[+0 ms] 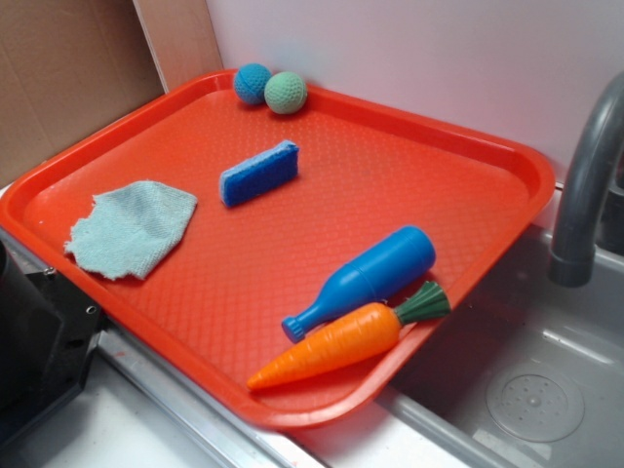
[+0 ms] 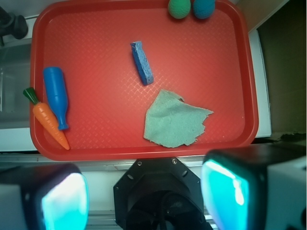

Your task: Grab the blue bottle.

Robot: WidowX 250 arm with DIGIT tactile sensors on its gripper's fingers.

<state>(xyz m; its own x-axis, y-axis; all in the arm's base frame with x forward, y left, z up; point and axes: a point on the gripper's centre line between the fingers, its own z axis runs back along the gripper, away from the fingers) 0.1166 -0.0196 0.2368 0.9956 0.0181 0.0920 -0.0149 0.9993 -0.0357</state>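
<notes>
One blue bottle [image 2: 55, 94] lies flat at nine o'clock on the red tray [image 2: 220, 62], touching a toy carrot [image 2: 49, 123]. It looks light, stiff and slick; the fat body offers the surest hold. Wide-open hand [image 2: 144, 196], holding nothing, hangs well apart.

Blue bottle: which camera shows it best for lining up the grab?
The exterior view: the blue bottle is large and sharp, lying beside the carrot. The wrist view shows it small, top-down, near the tray's left rim.

No legible text or labels
</notes>
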